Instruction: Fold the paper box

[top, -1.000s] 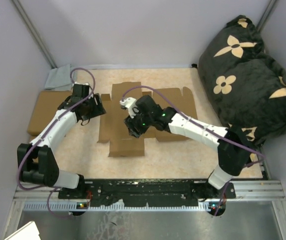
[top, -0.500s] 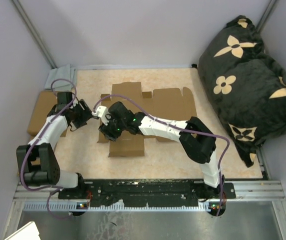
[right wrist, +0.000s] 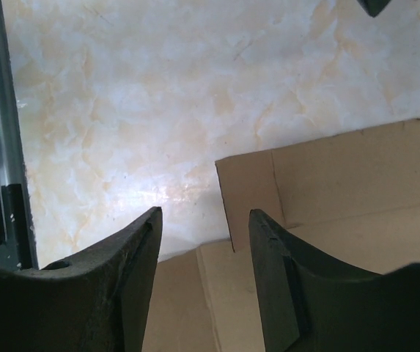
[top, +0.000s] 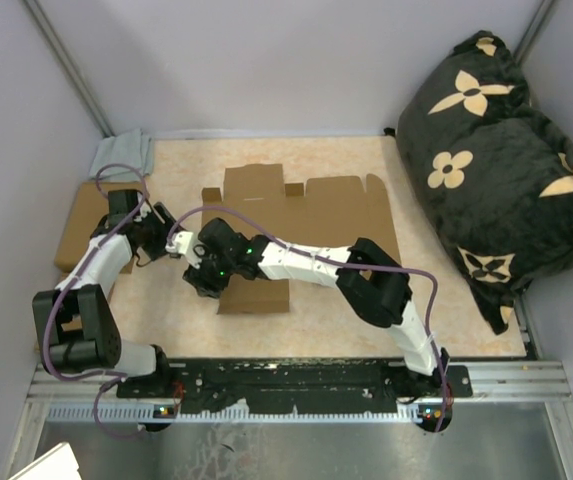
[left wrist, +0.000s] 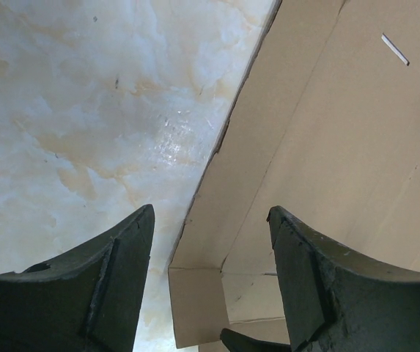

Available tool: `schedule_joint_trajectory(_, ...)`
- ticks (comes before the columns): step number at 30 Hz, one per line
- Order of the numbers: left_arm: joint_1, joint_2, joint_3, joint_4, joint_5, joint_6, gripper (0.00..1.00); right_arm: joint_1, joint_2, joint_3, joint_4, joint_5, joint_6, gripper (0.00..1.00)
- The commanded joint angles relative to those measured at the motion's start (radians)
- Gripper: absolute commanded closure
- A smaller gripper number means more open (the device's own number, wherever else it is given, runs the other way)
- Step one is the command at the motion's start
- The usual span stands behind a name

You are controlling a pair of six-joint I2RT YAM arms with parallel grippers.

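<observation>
left wrist: left claw (left wrist: 210,211) released, paper box (left wrist: 327,132) edge beneath; right claw (right wrist: 206,213) released likewise.

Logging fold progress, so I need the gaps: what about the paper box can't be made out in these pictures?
1. Top view: the right arm covers the left side of the paper box around the right gripper.
2. Left wrist view: the box runs off the right and bottom edges.
3. Right wrist view: the gripper's own fingers and the bottom edge cut off the box.
</observation>
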Motion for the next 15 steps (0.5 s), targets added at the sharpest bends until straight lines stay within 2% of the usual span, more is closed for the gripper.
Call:
schedule_joint_trajectory(1,0.010,-0.020,-0.010,0.027,0.026,-0.003,0.30,0.013,0.036,0.082,-0.019,0.028,-0.031,0.48)
schedule_joint_trajectory(5,0.012,-0.025,-0.012,0.024,0.024,0.003,0.30,0.013,0.077,0.120,-0.035,0.070,-0.029,0.49)
schedule_joint_trajectory(9,0.011,-0.028,-0.014,0.024,0.020,0.007,0.30,0.013,0.120,0.166,-0.063,0.101,-0.029,0.54)
schedule_joint_trajectory(12,0.011,-0.030,-0.015,0.021,0.018,0.010,0.30,0.013,0.157,0.215,-0.105,0.140,-0.023,0.65)
schedule_joint_trajectory(15,0.011,-0.035,-0.011,0.018,0.015,0.016,0.30,0.009,0.144,0.189,-0.072,0.172,-0.007,0.82)
